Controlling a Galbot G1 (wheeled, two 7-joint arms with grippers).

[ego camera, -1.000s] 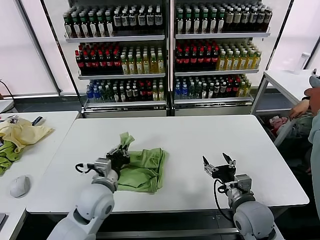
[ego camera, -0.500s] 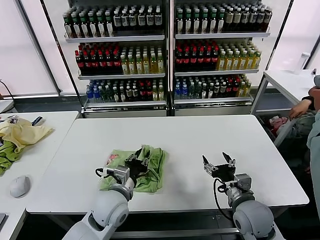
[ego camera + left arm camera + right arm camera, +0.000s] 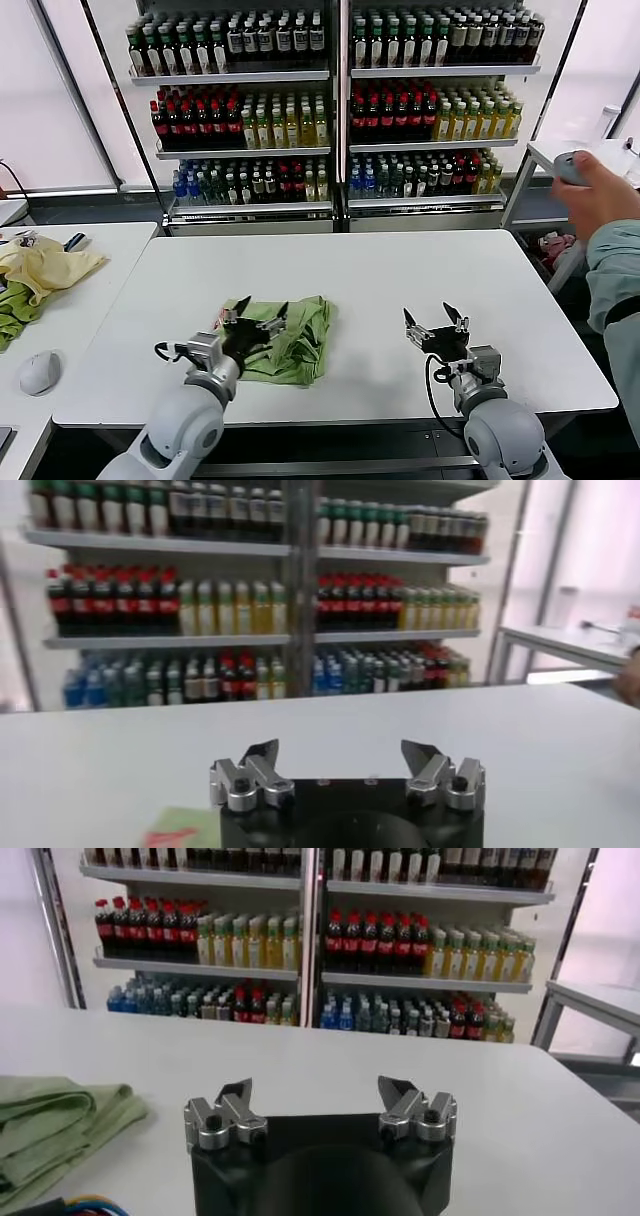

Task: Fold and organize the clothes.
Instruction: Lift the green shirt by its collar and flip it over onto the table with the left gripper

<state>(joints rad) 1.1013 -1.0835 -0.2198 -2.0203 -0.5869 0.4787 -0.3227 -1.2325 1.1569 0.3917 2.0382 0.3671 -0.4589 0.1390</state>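
Shelving unit (image 3: 330,110): two open-fronted bays behind the far edge of the desk, each with rows of bottles in dark, red, yellow-green and blue bands.

Desk (image 3: 380,270): white, rounded corners, fills the middle of the head view.

Side table (image 3: 70,320): white, just beyond the desk's left edge; bears a pale yellow garment (image 3: 45,265), a darker green cloth (image 3: 15,305) touching it, and a white mouse (image 3: 40,372) nearer the front.

T-shirt (image 3: 290,335): light sage green, bunched in loose folds on the desk, left of centre and close to the front edge. A patch of pink-red print (image 3: 219,320) shows at its left end. Seen also in the right wrist view as stacked green folds (image 3: 55,1128) lying flat on the desk.

Person's arm (image 3: 610,270): grey-green sleeve beyond the desk's right edge, hand raised and holding a small grey object (image 3: 570,165).

Left gripper (image 3: 254,310): over the left part of the T-shirt, near the front edge. Jaws spread wide, nothing between them; fingertips (image 3: 262,752) bare in the left wrist view, with a corner of the shirt's print low beside the gripper body.

Right gripper (image 3: 432,318): over bare desk, right of centre near the front edge, well apart from the T-shirt. Jaws spread wide and empty
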